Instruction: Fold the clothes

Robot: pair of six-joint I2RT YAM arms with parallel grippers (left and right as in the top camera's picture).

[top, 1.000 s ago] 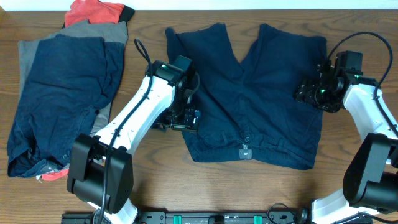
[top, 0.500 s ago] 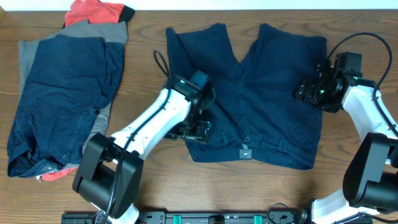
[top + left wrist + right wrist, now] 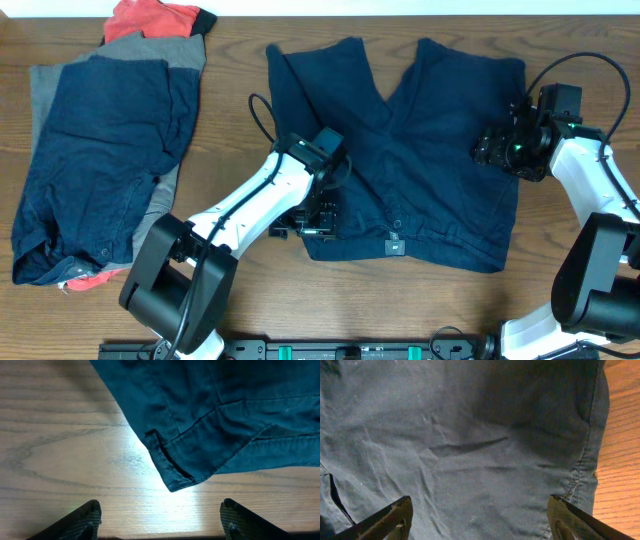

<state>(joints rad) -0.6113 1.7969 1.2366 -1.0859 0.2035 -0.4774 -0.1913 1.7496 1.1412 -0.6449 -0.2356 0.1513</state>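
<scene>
The dark navy shorts [image 3: 420,150] lie spread flat in the middle of the table, waistband and button [image 3: 396,224] toward the front. My left gripper [image 3: 312,220] is open and empty at the shorts' front left corner. In the left wrist view that waistband corner [image 3: 172,477] lies on bare wood just ahead of the open fingers [image 3: 85,517]. My right gripper [image 3: 492,150] is open and empty over the shorts' right leg. In the right wrist view the navy cloth [image 3: 470,445] fills the frame between its fingers [image 3: 395,517], with the side seam [image 3: 585,460] at the right.
A pile of clothes [image 3: 100,160] lies at the left: a navy piece on top, a grey piece [image 3: 150,48] under it, a red-orange one with black trim [image 3: 150,18] at the back. Bare wooden table [image 3: 240,60] lies between the pile and the shorts.
My left gripper has moved right and toward the front, from beside the shorts' left edge to their front left corner. The right arm has not moved.
</scene>
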